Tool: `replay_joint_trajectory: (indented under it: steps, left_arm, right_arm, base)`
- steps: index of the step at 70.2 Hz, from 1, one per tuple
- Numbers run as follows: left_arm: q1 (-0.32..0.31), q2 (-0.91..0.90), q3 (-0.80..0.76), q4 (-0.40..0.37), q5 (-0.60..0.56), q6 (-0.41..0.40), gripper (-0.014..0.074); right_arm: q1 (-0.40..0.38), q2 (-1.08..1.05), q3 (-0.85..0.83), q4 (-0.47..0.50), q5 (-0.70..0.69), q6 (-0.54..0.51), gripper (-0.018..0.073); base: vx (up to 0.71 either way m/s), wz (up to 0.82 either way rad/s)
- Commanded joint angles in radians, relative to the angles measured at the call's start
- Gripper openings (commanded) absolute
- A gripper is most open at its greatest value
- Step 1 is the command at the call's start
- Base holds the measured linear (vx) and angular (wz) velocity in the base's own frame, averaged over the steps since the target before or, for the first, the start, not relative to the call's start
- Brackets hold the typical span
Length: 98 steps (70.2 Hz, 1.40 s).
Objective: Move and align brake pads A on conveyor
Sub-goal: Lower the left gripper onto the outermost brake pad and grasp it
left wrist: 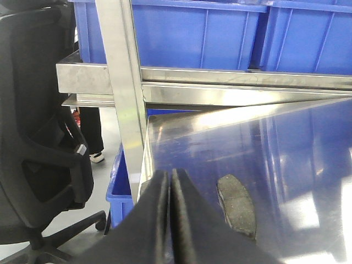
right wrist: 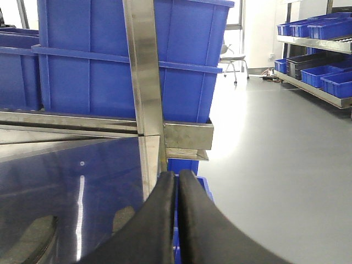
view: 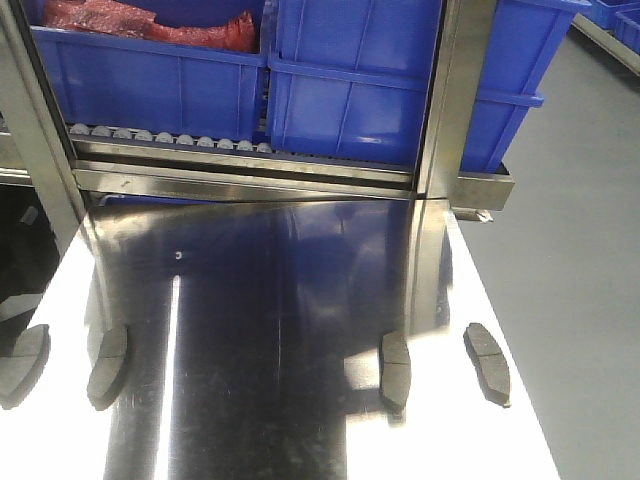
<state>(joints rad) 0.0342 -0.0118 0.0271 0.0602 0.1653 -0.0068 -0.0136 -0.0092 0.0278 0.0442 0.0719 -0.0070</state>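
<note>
Four pads (view: 396, 370) sit on the table (view: 280, 300), none moved yet. The left gripper (left wrist: 170, 175) and right gripper (right wrist: 177, 176) are closed, empty.

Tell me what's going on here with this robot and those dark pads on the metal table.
Nothing is being handled at the moment. Four brake pads lie in a rough row on the shiny steel tabletop, two towards its left side and two towards its right. The left gripper and the right gripper are both shut and empty, one near each side edge of the table. Behind it, blue bins sit on a rack. A roller conveyor shows under the bins.
</note>
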Motion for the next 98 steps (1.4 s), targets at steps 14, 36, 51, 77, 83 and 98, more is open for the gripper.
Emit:
replay_joint_trajectory:
  steps: [14,36,51,77,83,98]
  left_arm:
    - [0.002,-0.013,0.027,-0.007,-0.080,-0.009,-0.0006]
    - [0.002,-0.013,0.027,-0.007,-0.081,-0.009,-0.0006]
    - [0.002,-0.013,0.022,-0.003,-0.096,-0.001,-0.0006]
    - [0.002,0.045,-0.184,0.020,-0.027,-0.002,-0.0006]
    - [0.002,0.150,-0.299,0.020,0.093,-0.002,-0.0006]
    - [0.002,0.432,-0.490,0.020,0.293,-0.002,-0.0005]
  right_arm:
    - [0.000,-0.010,0.005,-0.001,-0.072,-0.006,-0.0003]
    - [0.000,-0.010,0.005,-0.001,-0.072,-0.006,-0.0003]
    - [0.000,-0.010,0.005,-0.001,-0.072,-0.006,-0.0003]
    - [0.000,-0.010,0.005,-0.001,-0.072,-0.006,-0.0003]
    - [0.000,-0.010,0.005,-0.001,-0.072,-0.006,-0.0003]
    - [0.000,-0.010,0.005,-0.001,-0.072,-0.006,-0.0003]
  base:
    - [0.00,0.00]
    - [0.00,0.00]
    - [0.00,0.00]
    - [0.00,0.00]
    - [0.00,0.00]
    - [0.00,0.00]
